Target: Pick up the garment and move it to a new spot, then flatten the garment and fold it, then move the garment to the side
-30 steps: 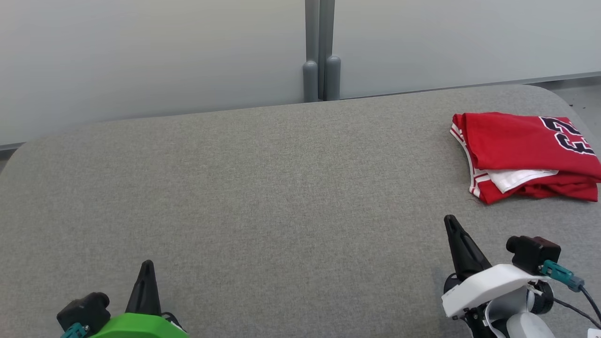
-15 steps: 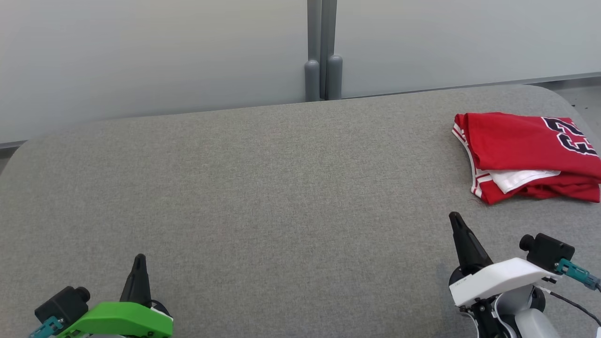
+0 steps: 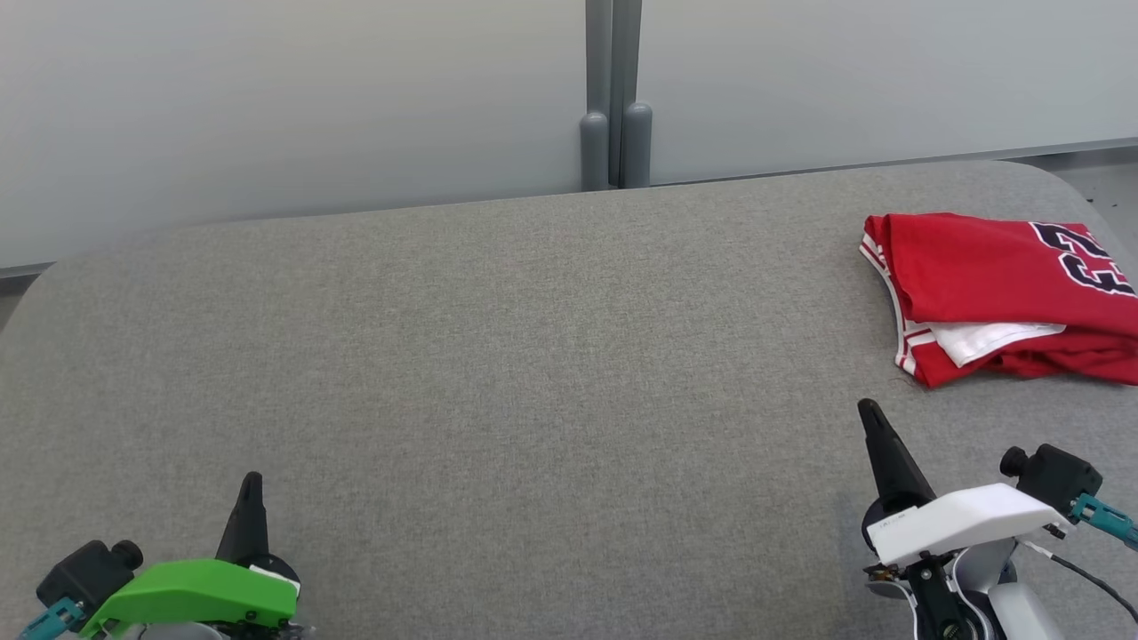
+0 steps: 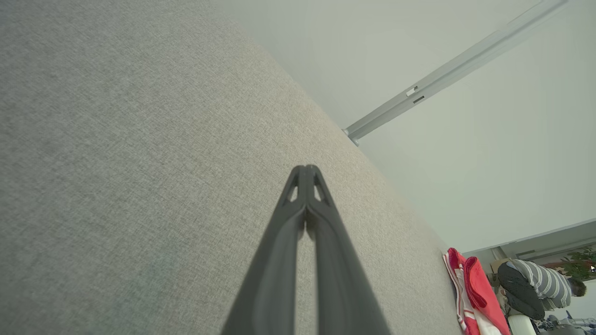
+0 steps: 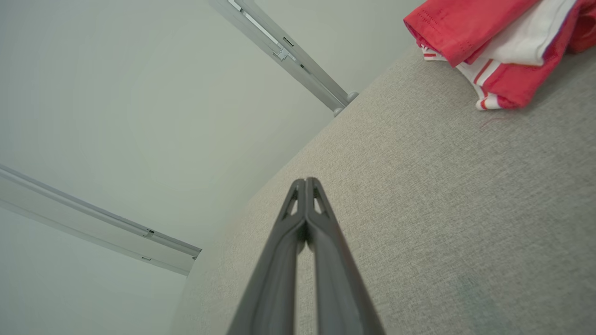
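Note:
The garment (image 3: pixel 996 293) is a red jersey with white trim and dark numbers, folded into a compact stack at the far right of the grey padded table (image 3: pixel 498 356). It also appears in the right wrist view (image 5: pixel 493 42) and in the left wrist view (image 4: pixel 470 298). My right gripper (image 3: pixel 867 411) is shut and empty, hovering just in front of the garment's near left corner, apart from it. My left gripper (image 3: pixel 253 482) is shut and empty at the lower left, far from the garment. Both wrist views show fingertips pressed together (image 4: pixel 306 168) (image 5: pixel 305 181).
Pale wall panels with a grey post (image 3: pixel 613 98) stand behind the table's far edge. A person in a striped top (image 4: pixel 540 288) crouches beyond the table's right end. The table's rounded right edge runs close past the garment.
Both arms have stayed almost in place near the bottom of the head view, the left one further left and lower. The garment has stayed put; the camera shifted slightly.

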You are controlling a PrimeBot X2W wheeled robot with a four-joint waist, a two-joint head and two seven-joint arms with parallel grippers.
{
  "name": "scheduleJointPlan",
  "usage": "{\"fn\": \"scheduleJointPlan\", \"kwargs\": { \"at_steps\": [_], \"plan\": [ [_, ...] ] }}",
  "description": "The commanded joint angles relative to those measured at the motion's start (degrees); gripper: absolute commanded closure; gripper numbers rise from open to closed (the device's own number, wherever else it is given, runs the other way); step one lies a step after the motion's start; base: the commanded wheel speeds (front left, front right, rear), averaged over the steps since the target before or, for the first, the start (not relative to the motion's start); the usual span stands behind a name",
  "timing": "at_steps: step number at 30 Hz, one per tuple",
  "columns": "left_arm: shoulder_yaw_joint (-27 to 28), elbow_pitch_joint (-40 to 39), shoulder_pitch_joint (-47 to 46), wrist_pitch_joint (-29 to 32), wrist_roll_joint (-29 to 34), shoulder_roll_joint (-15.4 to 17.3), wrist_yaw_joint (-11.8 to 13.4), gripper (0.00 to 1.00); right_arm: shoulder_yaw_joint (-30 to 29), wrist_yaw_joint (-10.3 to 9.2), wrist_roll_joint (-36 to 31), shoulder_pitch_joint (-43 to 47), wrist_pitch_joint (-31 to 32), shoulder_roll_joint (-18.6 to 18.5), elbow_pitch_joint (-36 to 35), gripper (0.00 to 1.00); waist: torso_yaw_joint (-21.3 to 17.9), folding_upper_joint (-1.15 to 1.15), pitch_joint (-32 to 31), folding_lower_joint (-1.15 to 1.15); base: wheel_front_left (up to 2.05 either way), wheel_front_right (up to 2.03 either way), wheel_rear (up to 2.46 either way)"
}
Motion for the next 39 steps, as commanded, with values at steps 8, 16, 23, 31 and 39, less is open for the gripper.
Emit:
{"fn": "scheduleJointPlan", "kwargs": {
  "at_steps": [8,16,23,31,39],
  "plan": [
    [2.8,0.1,-2.2,1.9,-5.4,-0.7,-2.0,1.0,-0.4,0.02,6.8,-1.9,0.6,-0.5,0.1,1.0,0.2,0.13,0.1,0.0,0.0,0.0,0.0],
    [4.7,0.6,-2.7,3.4,-9.4,-1.5,-3.4,1.0,-0.6,0.02,12.0,-2.3,1.0,-0.5,0.6,1.0,0.3,0.15,0.1,0.0,0.0,0.0,0.0],
    [6.1,0.9,-3.2,4.4,-12.1,-2.0,-4.4,1.0,-0.8,0.02,15.6,-2.5,1.4,-0.5,1.0,1.0,0.4,0.16,0.2,0.0,0.0,0.0,0.0],
    [7.8,1.3,-3.6,5.8,-15.6,-2.6,-5.7,1.0,-1.1,0.02,20.2,-2.7,1.8,-0.5,1.4,1.0,0.6,0.18,0.2,0.0,0.0,0.0,0.0],
    [9.5,1.7,-4.0,7.0,-18.8,-3.3,-6.8,1.0,-1.3,0.02,24.4,-3.1,2.1,-0.5,1.9,1.0,0.8,0.2,0.3,0.0,0.0,0.0,0.0]
  ]
}}
